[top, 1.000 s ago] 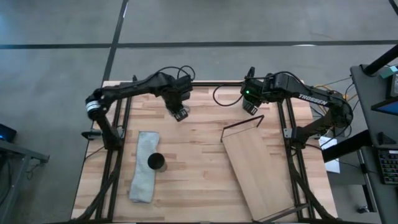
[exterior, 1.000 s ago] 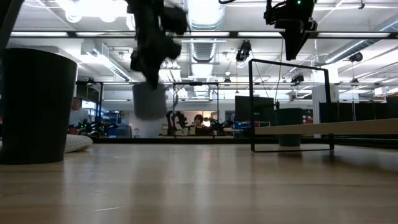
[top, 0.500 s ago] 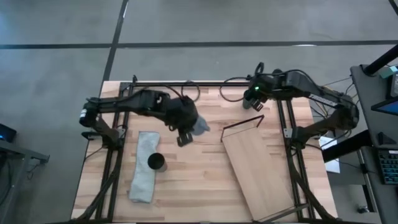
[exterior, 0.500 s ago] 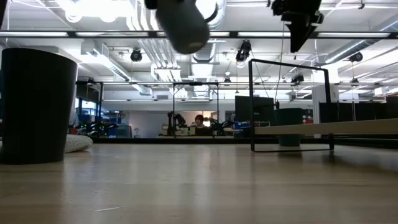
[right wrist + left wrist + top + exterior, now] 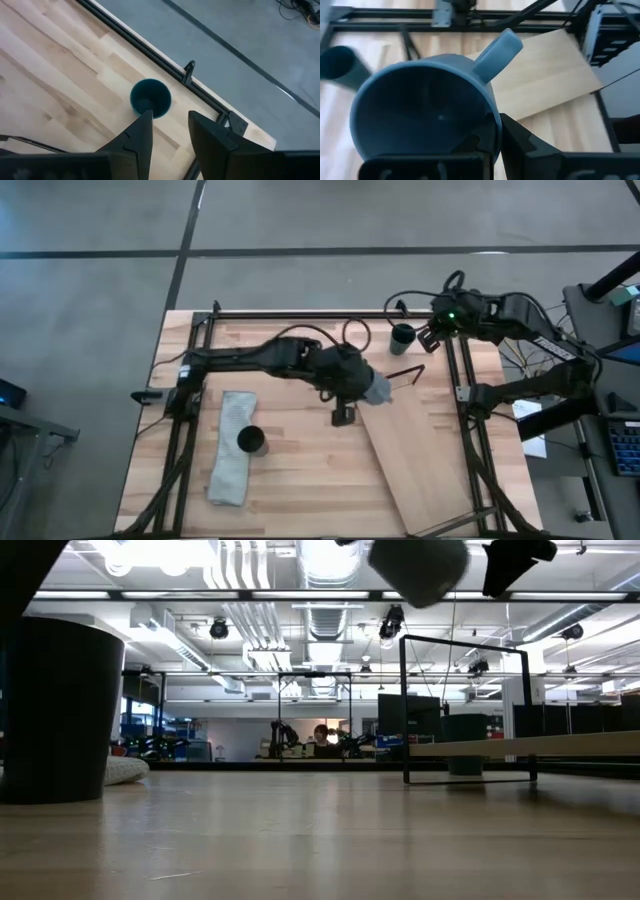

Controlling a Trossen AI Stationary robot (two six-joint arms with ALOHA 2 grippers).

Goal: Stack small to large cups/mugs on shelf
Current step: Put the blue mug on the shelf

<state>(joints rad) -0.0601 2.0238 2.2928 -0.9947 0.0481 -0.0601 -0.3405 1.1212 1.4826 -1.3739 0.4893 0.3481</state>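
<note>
My left gripper (image 5: 356, 386) is shut on the blue-grey mug (image 5: 377, 389), high over the wire-frame end (image 5: 392, 378) of the pale wooden shelf (image 5: 420, 455). The mug shows at the top of the low view (image 5: 418, 564). The dark teal cup (image 5: 402, 335) stands upright on its base on the table at the far right. My right gripper (image 5: 428, 335) is open just right of and above it, touching nothing; its fingers show open over the cup in the right wrist view (image 5: 150, 98). The black cup (image 5: 250, 442) stands just right of the grey cloth (image 5: 230, 465). My left gripper pinches the mug's wall at the rim (image 5: 492, 127), one finger inside the mug and one finger (image 5: 522, 142) outside. The hold is on the side of the rim near the handle (image 5: 498, 46). The mug is lifted clear of table and shelf.
The shelf board lies slanted on the table's right half, with thin wire frames at its far and near ends (image 5: 455, 525). Dark metal rails (image 5: 300, 314) run along the table's far edge and sides. Bare wood lies between the cloth and the shelf.
My left gripper has carried the mug from the table's far left part toward the right and a little nearer, rising, to above the shelf's framed end. My right gripper has drawn away toward the table's right edge and up, uncovering the teal cup, which has stayed in place.
</note>
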